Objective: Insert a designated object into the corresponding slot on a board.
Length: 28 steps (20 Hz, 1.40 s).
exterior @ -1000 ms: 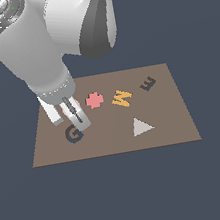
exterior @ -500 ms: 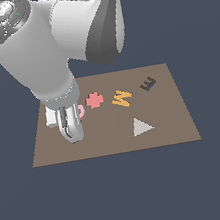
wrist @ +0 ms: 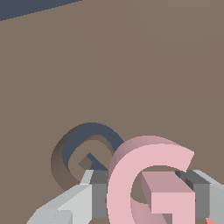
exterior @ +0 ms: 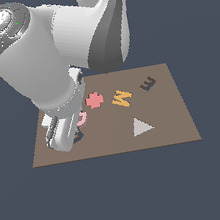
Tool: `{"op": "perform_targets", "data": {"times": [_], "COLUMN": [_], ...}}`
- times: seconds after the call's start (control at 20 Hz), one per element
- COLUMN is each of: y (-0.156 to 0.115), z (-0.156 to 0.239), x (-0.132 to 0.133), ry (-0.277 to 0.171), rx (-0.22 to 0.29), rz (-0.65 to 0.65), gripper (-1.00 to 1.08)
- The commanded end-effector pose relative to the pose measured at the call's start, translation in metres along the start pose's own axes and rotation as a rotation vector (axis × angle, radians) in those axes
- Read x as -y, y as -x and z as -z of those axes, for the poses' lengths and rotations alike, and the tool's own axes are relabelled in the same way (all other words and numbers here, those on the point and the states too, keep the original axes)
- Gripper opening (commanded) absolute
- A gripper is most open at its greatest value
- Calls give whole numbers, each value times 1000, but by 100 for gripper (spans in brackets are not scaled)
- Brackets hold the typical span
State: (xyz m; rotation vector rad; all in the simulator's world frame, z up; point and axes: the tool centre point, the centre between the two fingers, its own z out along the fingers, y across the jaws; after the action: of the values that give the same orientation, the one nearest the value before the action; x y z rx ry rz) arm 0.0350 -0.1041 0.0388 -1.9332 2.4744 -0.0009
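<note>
The pale-pink G piece (wrist: 148, 183) fills the near part of the wrist view, held between my two fingers (wrist: 98, 192), so my gripper (wrist: 146, 194) is shut on it. Just beyond it lies the dark G-shaped slot (wrist: 74, 146) in the brown board (wrist: 131, 65); the piece overlaps one edge of the slot. In the exterior view only a sliver of the pink G (exterior: 82, 119) and a bit of the slot (exterior: 78, 135) show beside my gripper (exterior: 68, 134), at the board's (exterior: 171, 132) corner on the exterior view's left.
On the board sit a redder pink cross (exterior: 94, 100), an orange W (exterior: 122, 99), a dark brown E (exterior: 147, 83) and a grey triangle (exterior: 141, 126). The arm's large body (exterior: 47, 56) hides the board's part on the exterior view's left.
The arm has swung lower and closer to the exterior camera, and now covers most of the dark G slot, which was in plain view one second ago. The pink G stays in the fingers.
</note>
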Motion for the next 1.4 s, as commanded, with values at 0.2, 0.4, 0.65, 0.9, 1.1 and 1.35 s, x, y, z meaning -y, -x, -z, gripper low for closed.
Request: {"op": "perform_targets", "data": {"times": [0.2,0.4,0.65,0.9,1.1,1.35], "y": [1,-1,-3,-6,-8,-10], "z": [1,1,1,1,1,1], "x": [14,22,30,36,39,41], "ry": [0,0,0,0,1,1], "rx": [0,0,0,0,0,0], "rz": [-251,-390,-533,-642,-704,-750], "gripper": [-100,-100,-100,-100,-100,-100]}}
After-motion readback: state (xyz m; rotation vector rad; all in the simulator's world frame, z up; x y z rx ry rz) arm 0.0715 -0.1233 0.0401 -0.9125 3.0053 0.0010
